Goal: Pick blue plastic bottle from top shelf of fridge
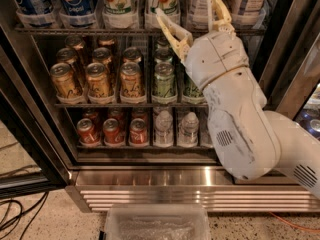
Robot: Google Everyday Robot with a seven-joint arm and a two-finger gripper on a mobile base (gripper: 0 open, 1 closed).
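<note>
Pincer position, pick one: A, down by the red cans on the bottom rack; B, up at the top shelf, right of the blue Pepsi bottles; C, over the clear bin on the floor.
B: the pincer, open, sits at the front edge of the top shelf, well right of the blue Pepsi bottles.

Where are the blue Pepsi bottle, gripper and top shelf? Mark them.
blue Pepsi bottle (76, 1), camera view, its blue label.
top shelf (100, 31), camera view, front wire.
gripper (186, 4), camera view, between open fingertips, before the top shelf's right side.
</note>
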